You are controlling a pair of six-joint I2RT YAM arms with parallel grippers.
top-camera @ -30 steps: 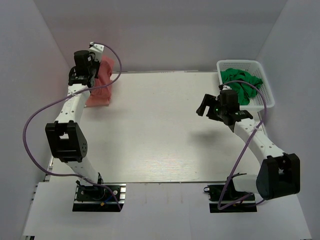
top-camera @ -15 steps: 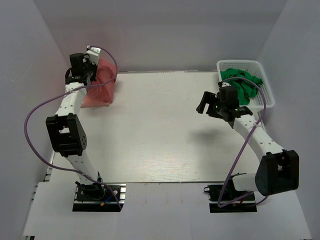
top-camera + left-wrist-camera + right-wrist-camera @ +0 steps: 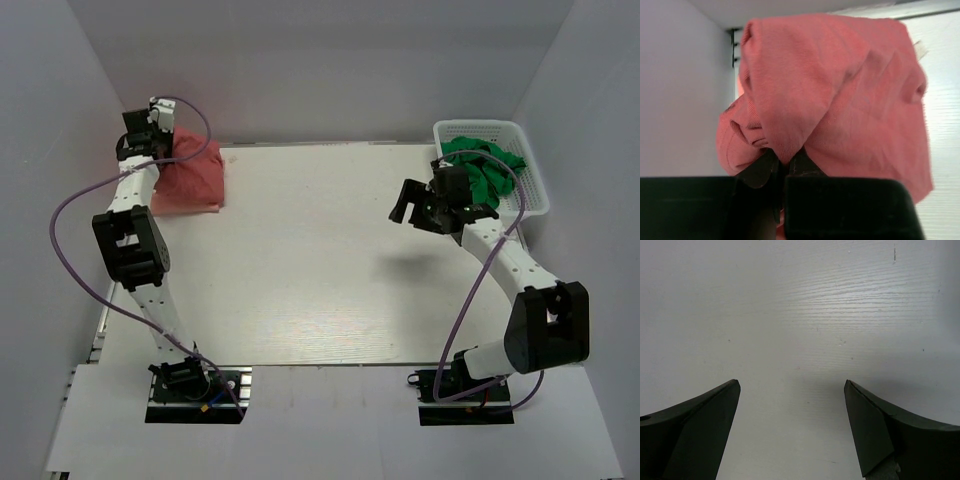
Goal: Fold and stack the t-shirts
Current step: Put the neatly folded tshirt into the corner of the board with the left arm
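A salmon-pink t-shirt (image 3: 192,178) lies bunched at the table's far left corner. My left gripper (image 3: 152,152) is above its left edge and shut on a fold of it. In the left wrist view the fingers pinch the cloth (image 3: 840,90) at the left gripper (image 3: 785,162), and the shirt hangs in a drooping heap. I cannot make out a darker brick-red shirt. My right gripper (image 3: 411,211) is open and empty, hovering above bare table at the right; the right wrist view shows the right gripper (image 3: 792,385) with only table between the jaws.
A white mesh basket (image 3: 530,135) at the far right corner holds crumpled green cloth (image 3: 485,165), just behind my right wrist. White walls close in the table on the left, back and right. The table (image 3: 310,250) is pale and flat.
My left gripper has moved left and down toward the corner with the pink shirt, which has dropped from hanging to a lower heap. My right gripper has shifted slightly back.
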